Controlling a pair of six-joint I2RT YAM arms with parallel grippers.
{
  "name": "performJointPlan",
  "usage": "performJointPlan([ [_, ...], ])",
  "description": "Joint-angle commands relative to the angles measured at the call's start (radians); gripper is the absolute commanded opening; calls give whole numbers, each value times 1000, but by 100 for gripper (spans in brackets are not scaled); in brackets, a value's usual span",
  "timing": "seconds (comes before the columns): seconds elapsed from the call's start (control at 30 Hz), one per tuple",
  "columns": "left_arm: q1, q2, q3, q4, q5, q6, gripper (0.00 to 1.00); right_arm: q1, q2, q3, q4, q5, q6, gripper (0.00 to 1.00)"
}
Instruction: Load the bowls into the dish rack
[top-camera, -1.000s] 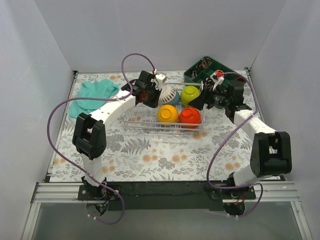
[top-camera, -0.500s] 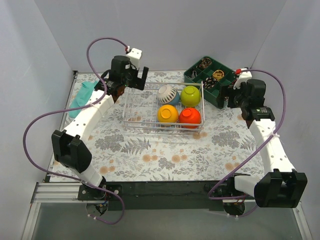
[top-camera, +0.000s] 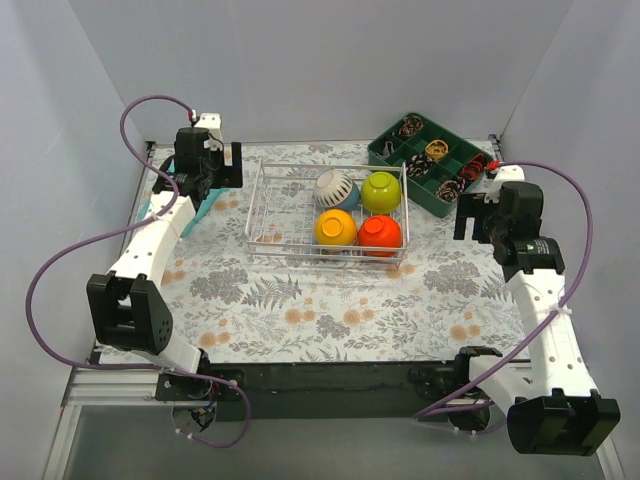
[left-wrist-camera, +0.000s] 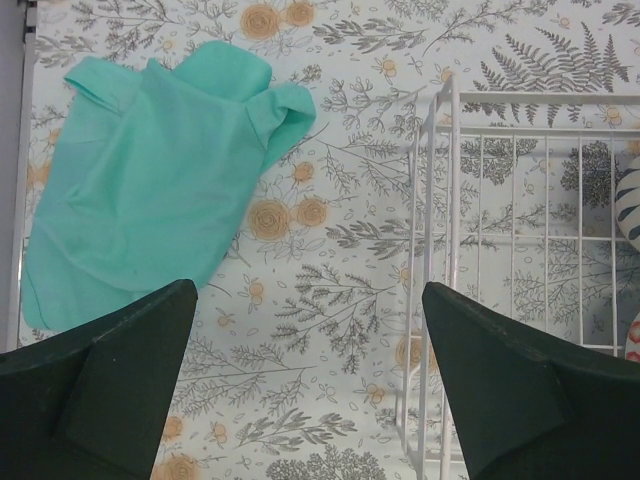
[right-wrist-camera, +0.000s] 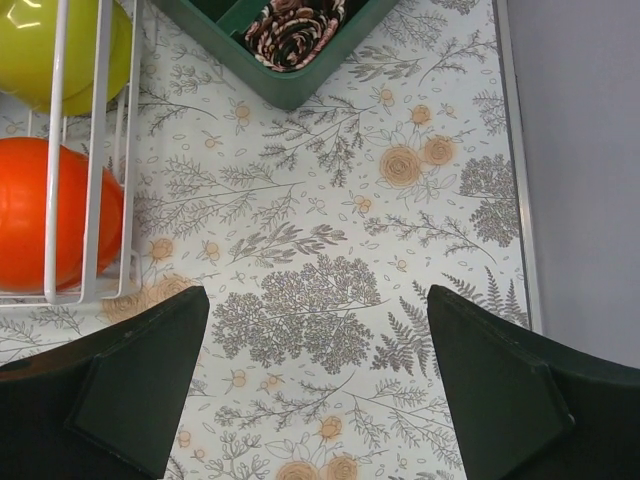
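Observation:
The dish rack (top-camera: 290, 215), a silver wire basket, stands mid-table with several bowls upside down in its right half: a white striped one (top-camera: 335, 187), a yellow-green one (top-camera: 381, 190), a yellow one (top-camera: 335, 227) and an orange one (top-camera: 380, 232). My left gripper (top-camera: 225, 165) hovers open to the left of the rack, over bare tablecloth, nothing between its fingers (left-wrist-camera: 308, 290). The rack's left wall (left-wrist-camera: 440, 250) shows beside it. My right gripper (top-camera: 472, 218) hangs open and empty (right-wrist-camera: 318, 295) to the right of the rack (right-wrist-camera: 52, 200), near the orange bowl (right-wrist-camera: 20, 215).
A teal cloth (left-wrist-camera: 150, 190) lies at the far left, partly under my left arm. A dark green compartment tray (top-camera: 430, 165) with coiled bands (right-wrist-camera: 295, 25) sits at the back right. The table's right edge (right-wrist-camera: 515, 200) and grey walls close in the space.
My left gripper opened, left the striped bowl in the rack and swung away to the left. My right arm drew back to the right of the rack.

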Motion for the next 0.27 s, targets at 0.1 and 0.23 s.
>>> performJointPlan([
  [0.1, 12, -73, -16, 0, 37, -31, 98, -2, -75, -54, 1, 61, -10, 99],
  [0.23, 12, -84, -15, -5, 60, -26, 98, -51, -112, -88, -5, -43, 6, 98],
])
